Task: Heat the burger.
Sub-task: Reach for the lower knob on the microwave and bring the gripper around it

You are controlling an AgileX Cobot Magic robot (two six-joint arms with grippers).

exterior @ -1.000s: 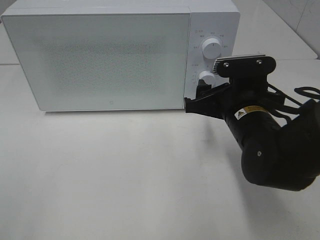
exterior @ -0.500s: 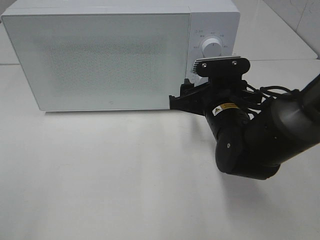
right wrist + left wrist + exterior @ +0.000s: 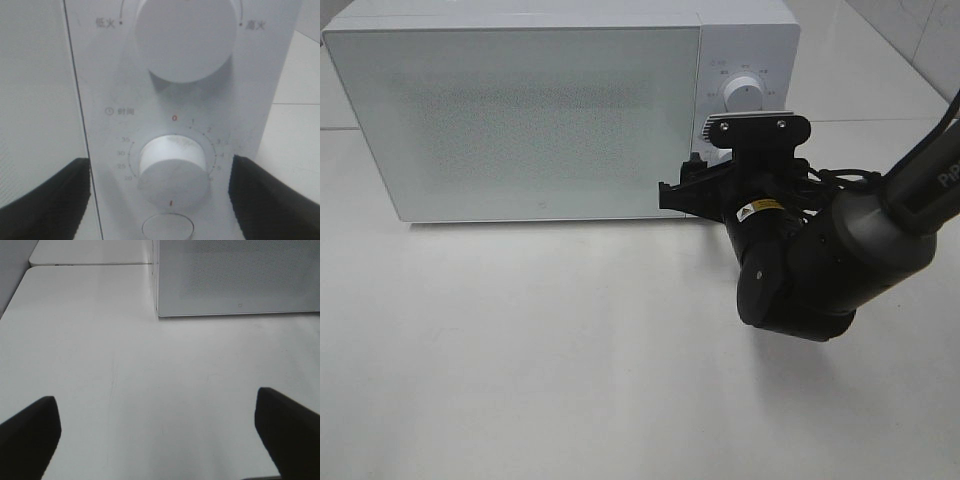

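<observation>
Right gripper at a closed microwave's control panel.
Only its wrist view shows the jaws wide either side of the timer dial, which the arm has just covered overhead. Left gripper gapes above the table. Burger out of sight.

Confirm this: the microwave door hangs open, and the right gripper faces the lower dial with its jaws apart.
Not quite. The microwave door is shut, flush with the control panel, as the exterior high view shows. The rest stands: the right gripper faces the lower dial with its jaws apart.
</observation>
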